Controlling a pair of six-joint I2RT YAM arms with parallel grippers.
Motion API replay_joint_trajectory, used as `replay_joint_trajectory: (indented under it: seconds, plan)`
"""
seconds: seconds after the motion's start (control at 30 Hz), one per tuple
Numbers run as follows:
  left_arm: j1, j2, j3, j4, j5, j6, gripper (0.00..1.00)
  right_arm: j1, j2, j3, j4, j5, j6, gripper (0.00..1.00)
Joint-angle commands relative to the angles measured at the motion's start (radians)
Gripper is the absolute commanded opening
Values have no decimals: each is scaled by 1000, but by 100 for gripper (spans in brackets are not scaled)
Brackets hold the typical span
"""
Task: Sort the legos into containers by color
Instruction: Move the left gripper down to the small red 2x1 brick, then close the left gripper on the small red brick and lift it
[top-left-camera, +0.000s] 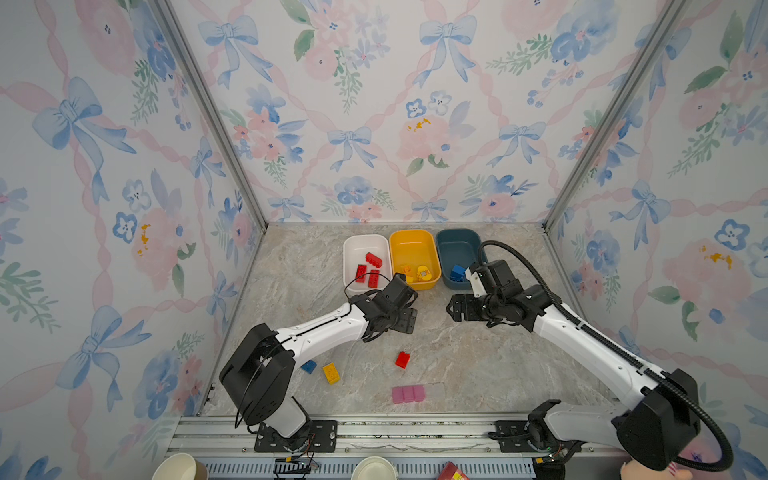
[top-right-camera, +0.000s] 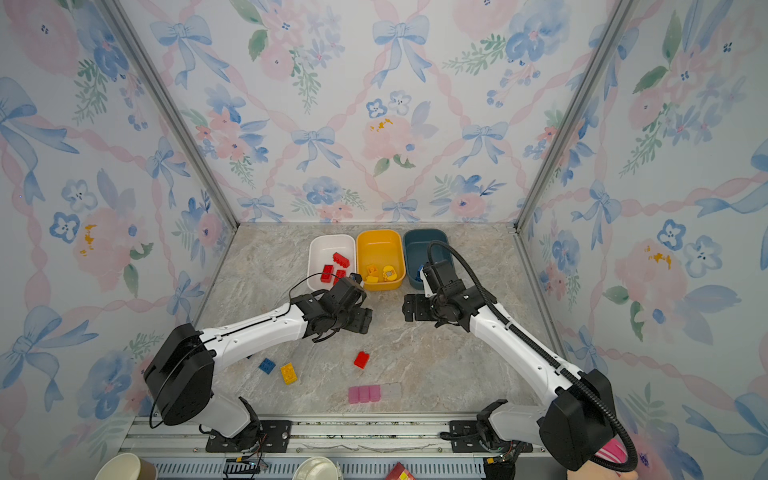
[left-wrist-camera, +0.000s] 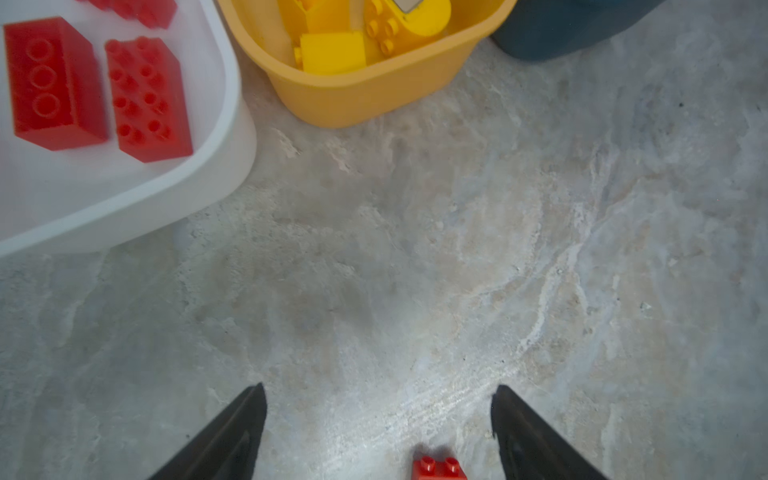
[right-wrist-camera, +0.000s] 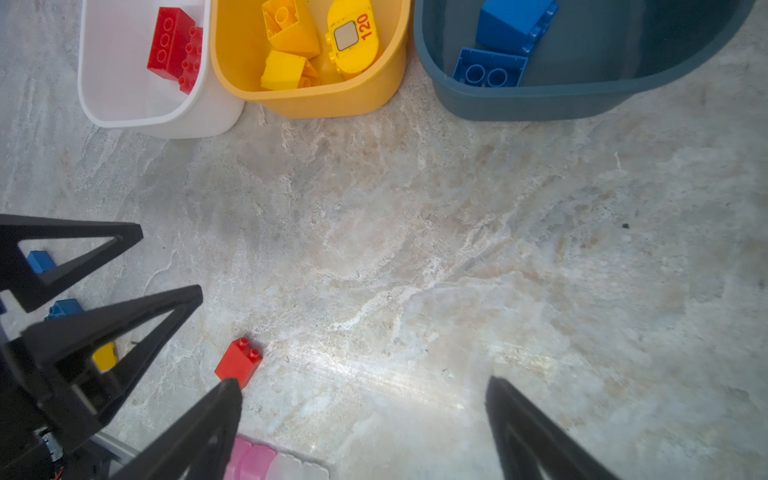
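Three tubs line the back of the marbled surface (top-left-camera: 478, 365), side by side: the white tub (top-left-camera: 360, 249), the yellow-orange tub (top-left-camera: 411, 247) and the teal tub (top-left-camera: 455, 247). Red bricks (top-left-camera: 373, 259) lie in the white one, three of them in both top views. Yellow pieces (right-wrist-camera: 286, 70) sit in the yellow-orange one, including the rounded yellow piece (right-wrist-camera: 353, 39) with a grey square and a red "120" printed on it. Two blue bricks (right-wrist-camera: 490, 68) are in the teal one, up against its near wall.

Plenty is out on the surface though. A loose red brick (top-left-camera: 402, 359) sits on its own near the middle, well in front of the tubs. Off to its left are a loose yellow brick (top-left-camera: 331, 372) and a loose blue brick (top-left-camera: 308, 366), just beside each other, the blue one clear of the left arm in the top right view. The right wrist view shows a second blue bit (right-wrist-camera: 39, 261) over there too. Nearest the front edge lies the pink block strip (top-left-camera: 408, 393) with its clear end.

Left claw (left-wrist-camera: 378, 395) is spread wide with nothing in it, hanging over bare surface just in front of the white and yellow-orange tubs. Right claw (right-wrist-camera: 361, 384) is also spread wide and empty, over bare surface in front of the teal tub. They face each other across a gap, not touching.
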Motion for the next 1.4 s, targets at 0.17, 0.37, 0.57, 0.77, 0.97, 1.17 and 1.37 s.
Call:
replay_joint_trajectory:
  seconds: [0.17, 0.37, 0.57, 0.77, 0.97, 1.17, 1.37]
  plan:
    - [-114, 5, -61, -89, 54, -94, 80, -30, -65, -67, -18, -16, 21, 96]
    - [-167, 38, -64, -121, 52, -110, 71, -46, -91, -94, -22, -19, 20, 97]
    - [-187, 85, -55, -131, 62, -115, 63, -72, -113, -108, -23, -28, 14, 97]
    - [-201, 139, -40, -129, 51, -133, 59, -94, -127, -132, -14, -37, 10, 97]
    - [-210, 167, -35, -130, 51, -141, 51, -117, -135, -154, -4, -54, 9, 97]
    - [-211, 176, -42, -131, 34, -151, 39, -134, -145, -158, -6, -56, 4, 97]
    - [-212, 165, -41, -141, 16, -155, 30, -139, -149, -166, -1, -62, 4, 98]
